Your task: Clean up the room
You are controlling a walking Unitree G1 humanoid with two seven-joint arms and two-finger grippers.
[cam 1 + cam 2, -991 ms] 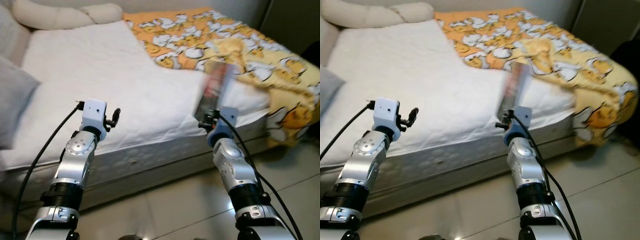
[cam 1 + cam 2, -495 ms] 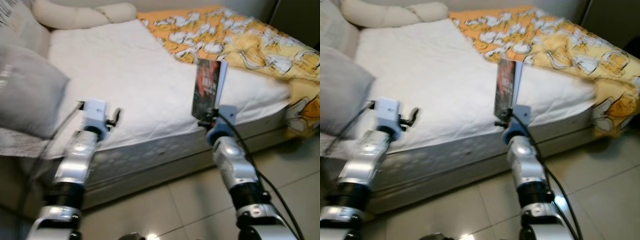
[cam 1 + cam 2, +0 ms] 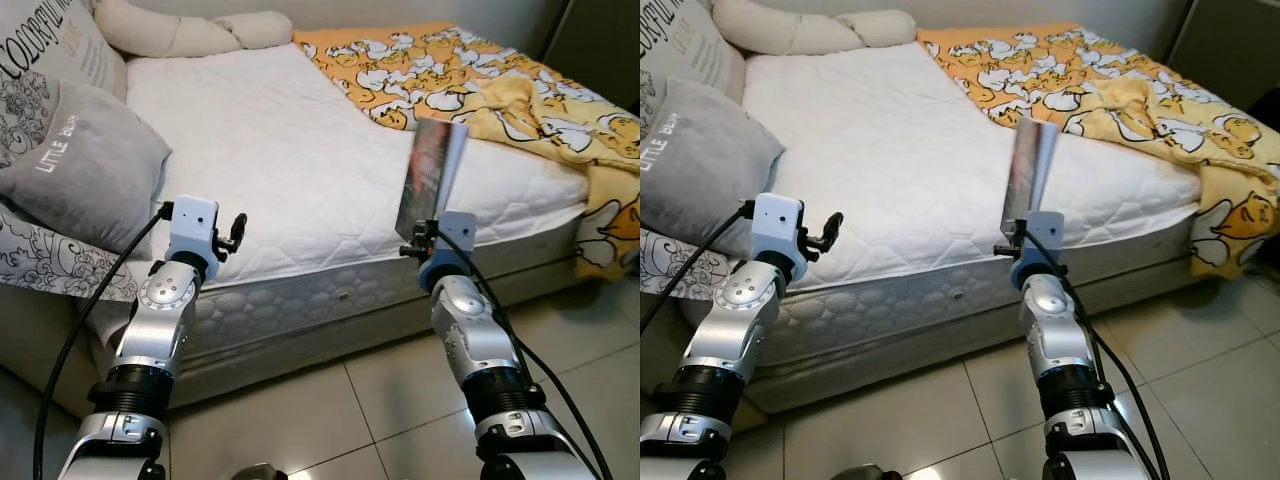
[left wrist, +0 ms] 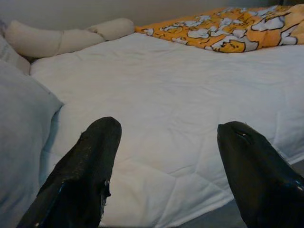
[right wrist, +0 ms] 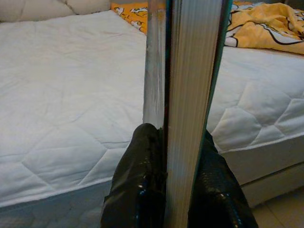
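Your two silver jointed arms are both raised in front of you, forearms angled up and forward, with black cables trailing back from the white wrist housings. Your left hand (image 3: 236, 231) sits at the end of its white wrist block, its two black fingers (image 4: 85, 171) spread well apart with nothing between them. Your right hand (image 5: 173, 183) points forward and slightly down, its black fingers pressed tight on either side of the lower edge of a thin upright book (image 3: 430, 180).
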